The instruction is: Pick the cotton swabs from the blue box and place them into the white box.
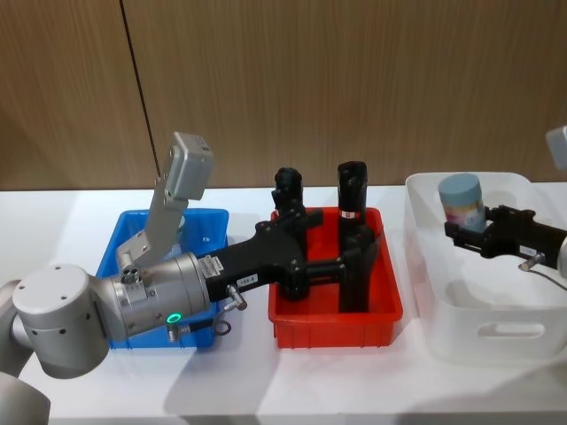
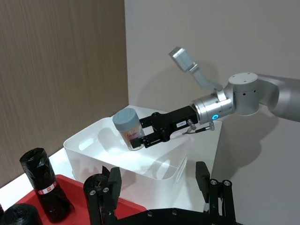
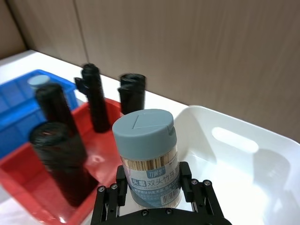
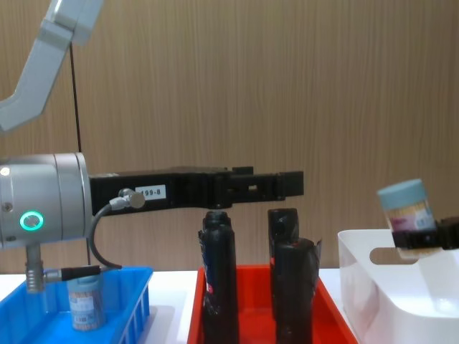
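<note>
While the right tool (image 3: 153,188) clenches the cotton swabs (image 3: 146,140) above the white box (image 3: 276,183), dropping from this height could tip the tub; the left tool (image 1: 321,241) hangs released over the red crate (image 1: 332,329)

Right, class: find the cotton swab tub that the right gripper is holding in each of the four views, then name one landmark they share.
Head view: the held tub is at far right, in the right gripper, over the white box.
Left wrist view: mid-picture, over the box.
Right wrist view: close up between the fingers, box behind.
Chest view: near the right edge, above the box rim.
Shared landmark: the white box.
</note>
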